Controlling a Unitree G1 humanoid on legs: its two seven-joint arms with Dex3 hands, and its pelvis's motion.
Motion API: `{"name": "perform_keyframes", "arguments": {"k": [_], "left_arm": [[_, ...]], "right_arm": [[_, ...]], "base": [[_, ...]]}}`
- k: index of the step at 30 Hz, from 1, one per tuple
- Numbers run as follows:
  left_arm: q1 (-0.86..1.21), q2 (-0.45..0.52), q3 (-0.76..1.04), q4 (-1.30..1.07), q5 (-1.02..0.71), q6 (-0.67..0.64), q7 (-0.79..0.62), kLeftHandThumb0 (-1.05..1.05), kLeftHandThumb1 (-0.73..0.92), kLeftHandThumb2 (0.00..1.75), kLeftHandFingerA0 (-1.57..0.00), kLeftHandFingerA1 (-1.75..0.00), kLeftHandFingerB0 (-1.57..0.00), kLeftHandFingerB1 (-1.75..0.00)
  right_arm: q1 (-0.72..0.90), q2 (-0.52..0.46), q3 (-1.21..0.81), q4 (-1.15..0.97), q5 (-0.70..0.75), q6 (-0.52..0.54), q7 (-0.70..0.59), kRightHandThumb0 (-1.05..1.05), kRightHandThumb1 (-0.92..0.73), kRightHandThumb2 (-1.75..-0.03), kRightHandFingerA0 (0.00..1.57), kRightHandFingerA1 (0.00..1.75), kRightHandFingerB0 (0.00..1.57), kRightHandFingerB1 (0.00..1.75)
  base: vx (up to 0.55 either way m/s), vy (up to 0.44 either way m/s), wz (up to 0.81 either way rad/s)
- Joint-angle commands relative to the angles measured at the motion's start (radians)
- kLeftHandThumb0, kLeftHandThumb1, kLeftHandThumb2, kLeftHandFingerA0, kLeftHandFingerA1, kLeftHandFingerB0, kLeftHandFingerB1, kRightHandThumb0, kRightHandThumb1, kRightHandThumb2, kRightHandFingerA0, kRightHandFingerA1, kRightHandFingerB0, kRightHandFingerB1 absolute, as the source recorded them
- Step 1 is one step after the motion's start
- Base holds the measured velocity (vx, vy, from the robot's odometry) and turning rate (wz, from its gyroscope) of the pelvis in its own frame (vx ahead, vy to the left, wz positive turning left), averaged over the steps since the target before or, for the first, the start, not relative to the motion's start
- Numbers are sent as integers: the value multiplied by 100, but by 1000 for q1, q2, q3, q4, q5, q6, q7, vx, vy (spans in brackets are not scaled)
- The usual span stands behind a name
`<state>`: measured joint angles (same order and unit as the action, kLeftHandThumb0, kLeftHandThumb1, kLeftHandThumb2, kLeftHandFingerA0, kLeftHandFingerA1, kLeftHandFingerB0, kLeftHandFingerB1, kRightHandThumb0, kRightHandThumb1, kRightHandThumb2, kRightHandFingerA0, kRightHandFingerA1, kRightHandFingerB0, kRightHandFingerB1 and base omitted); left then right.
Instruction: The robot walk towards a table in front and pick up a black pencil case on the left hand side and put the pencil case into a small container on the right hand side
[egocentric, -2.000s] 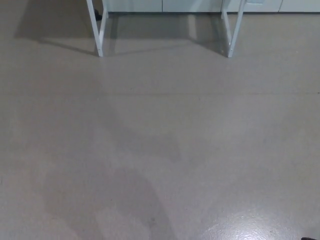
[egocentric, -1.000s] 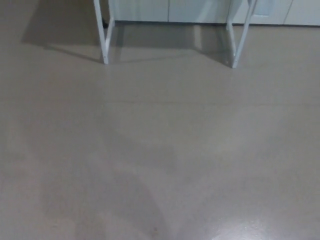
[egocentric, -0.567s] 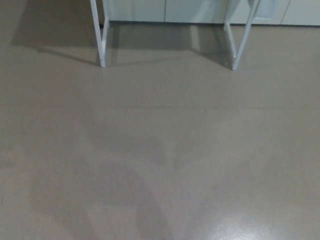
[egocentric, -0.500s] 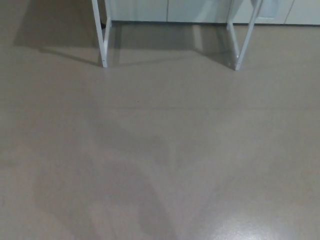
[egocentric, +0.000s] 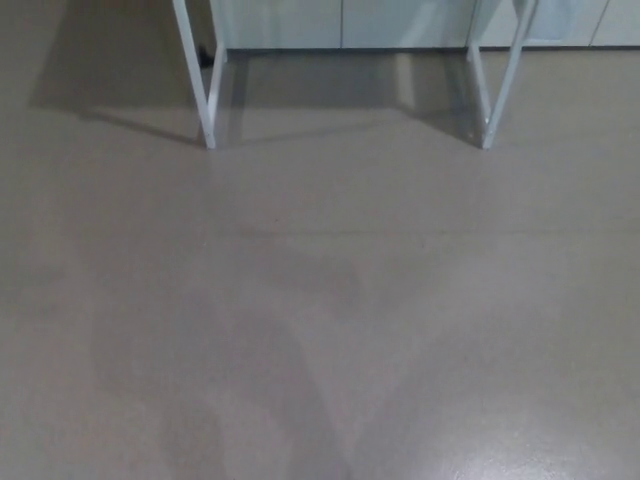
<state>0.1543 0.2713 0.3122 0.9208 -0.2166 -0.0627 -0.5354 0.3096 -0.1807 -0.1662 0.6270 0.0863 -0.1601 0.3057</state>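
Only the white legs of the table show at the top of the head view: the left leg frame (egocentric: 203, 90) and the right leg frame (egocentric: 493, 90). The tabletop, the black pencil case and the small container are out of the picture. Neither of my hands shows.
Grey-beige floor (egocentric: 320, 300) fills the view, with my own shadow across its lower middle. White cabinet fronts (egocentric: 340, 22) run along the back behind the table legs. A glare patch lies at the bottom right.
The table legs sit lower and slightly larger in the picture than before; the whole view has shifted, so the camera has moved closer to the table.
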Motion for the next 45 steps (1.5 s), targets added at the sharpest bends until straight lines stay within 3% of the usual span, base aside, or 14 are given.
{"name": "perform_keyframes", "arguments": {"k": [1, 17, 26, 45], "left_arm": [[0, 18, -3, -5, 0, -8, 7, -9, 49, 55, -41, -47, -34, -36], [25, 27, -16, 9, 3, -31, 2, -10, 48, 53, -45, -48, -34, -35], [18, 24, -28, 0, 12, -30, 24, -11, 47, 54, -51, -49, -44, -37], [-1, 29, -42, 21, 20, -48, 16, -11, 48, 54, -49, -50, -44, -39]], "right_arm": [[2, -4, 0, -7, 4, 1, -8, -14, -37, -82, 45, 67, 19, 52], [21, -6, 20, 10, -16, -27, -22, -14, -36, -82, 47, 67, 21, 53], [13, -20, 35, 20, -34, -43, -33, -14, -37, -82, 51, 69, 21, 53], [-2, -26, 45, 27, -44, -50, -40, -14, -37, -82, 52, 70, 22, 53]], "base": [[265, 273, 95], [221, 77, 3], [314, -54, 0], [214, 99, -5]]}}
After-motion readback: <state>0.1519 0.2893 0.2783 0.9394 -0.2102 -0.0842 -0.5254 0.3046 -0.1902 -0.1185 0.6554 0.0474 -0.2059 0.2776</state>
